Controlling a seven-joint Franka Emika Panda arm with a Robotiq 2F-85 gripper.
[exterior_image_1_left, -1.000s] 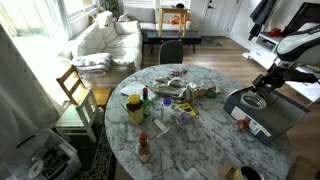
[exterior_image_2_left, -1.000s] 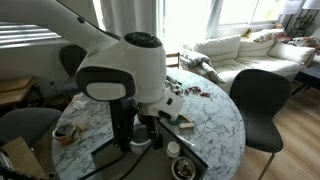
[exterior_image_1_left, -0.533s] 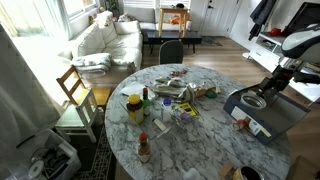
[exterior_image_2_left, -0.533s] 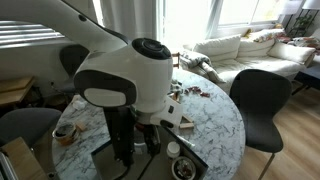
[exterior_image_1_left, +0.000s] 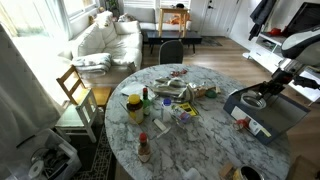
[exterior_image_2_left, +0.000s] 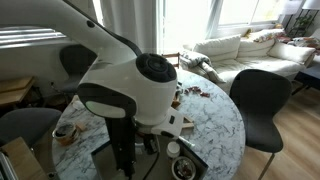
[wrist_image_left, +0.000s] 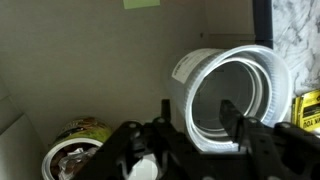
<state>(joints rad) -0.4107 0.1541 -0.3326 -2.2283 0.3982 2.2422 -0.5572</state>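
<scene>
My gripper (wrist_image_left: 197, 115) is open in the wrist view, its two dark fingers hanging just over a white plastic cup (wrist_image_left: 235, 95). The cup stands upright with its mouth towards the camera. One finger is at the cup's left rim and the other is in front of its opening; I cannot tell if they touch it. In an exterior view the gripper (exterior_image_1_left: 258, 97) hangs over a grey box (exterior_image_1_left: 285, 118) at the round marble table's edge. In an exterior view the arm (exterior_image_2_left: 130, 95) fills the foreground and hides the cup.
A round tin with a printed label (wrist_image_left: 75, 150) lies left of the cup, and a yellow packet (wrist_image_left: 308, 110) lies to its right. Bottles, a yellow jar (exterior_image_1_left: 134, 107) and packets crowd the marble table (exterior_image_1_left: 170, 140). Chairs (exterior_image_2_left: 260, 100) and a sofa (exterior_image_1_left: 105, 40) stand around it.
The arm has dropped slightly and shifted over the grey box. The jaws have been closing and nothing on the table has moved.
</scene>
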